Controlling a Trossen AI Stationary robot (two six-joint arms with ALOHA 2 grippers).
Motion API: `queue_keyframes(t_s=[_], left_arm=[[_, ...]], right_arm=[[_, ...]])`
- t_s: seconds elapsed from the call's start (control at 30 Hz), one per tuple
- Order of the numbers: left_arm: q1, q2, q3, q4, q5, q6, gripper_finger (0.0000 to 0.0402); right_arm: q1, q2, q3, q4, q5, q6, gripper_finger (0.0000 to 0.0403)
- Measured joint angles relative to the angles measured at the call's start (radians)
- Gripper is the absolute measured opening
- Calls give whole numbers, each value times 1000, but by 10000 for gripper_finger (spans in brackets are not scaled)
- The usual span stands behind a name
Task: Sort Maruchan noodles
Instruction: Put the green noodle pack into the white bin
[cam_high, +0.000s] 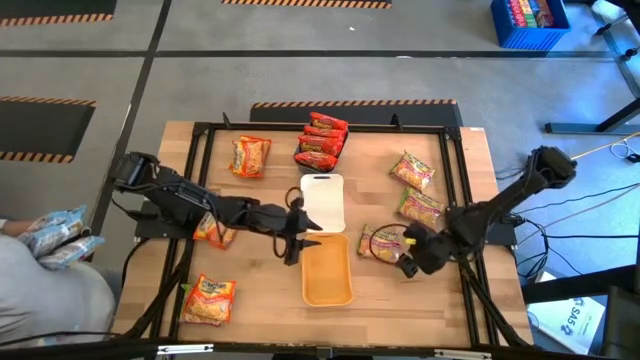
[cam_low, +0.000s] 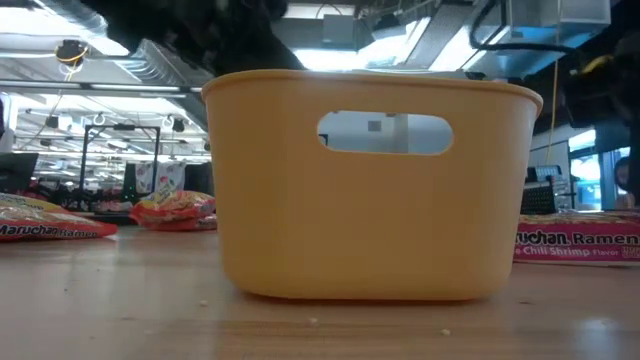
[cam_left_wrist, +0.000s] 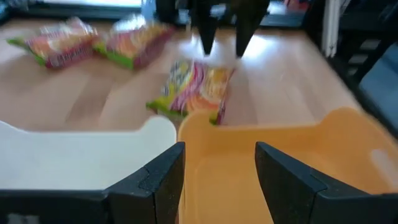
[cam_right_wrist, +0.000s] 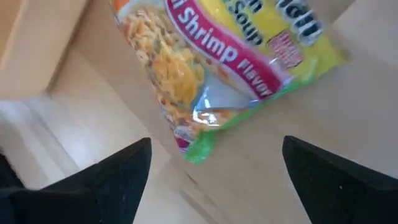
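Flanking the orange tray (cam_high: 327, 282) and white tray (cam_high: 323, 200), scattered noodle packets (cam_high: 385, 243), both arms' jaws gaping, empty.

The packet (cam_low: 578, 243) at the right reads "Ramen" and "Chili Shrimp Flavor"; the packet (cam_low: 50, 228) at the left reads "Maruchan".

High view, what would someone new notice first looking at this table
The orange-yellow tray sits at the middle of the table's near half, end to end with a white tray, and printed noodle packets lie scattered around them. The right pincer hangs open over a green-edged shrimp packet just right of the orange-yellow tray. The left pincer, also open, hovers at the seam between the two trays.
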Motion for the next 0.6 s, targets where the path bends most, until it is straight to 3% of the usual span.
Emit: queue_keyframes(t_s=[0.23, 0.37, 0.6], left_arm=[[21, 139, 213, -190, 1, 24, 188], [60, 224, 360, -317, 12, 50, 188], [134, 433, 637, -480, 137, 128, 188]], right_arm=[[73, 0, -154, 240, 199, 169, 344], [71, 0, -176, 266, 225, 173, 344], [71, 0, -177, 266, 276, 170, 344]])
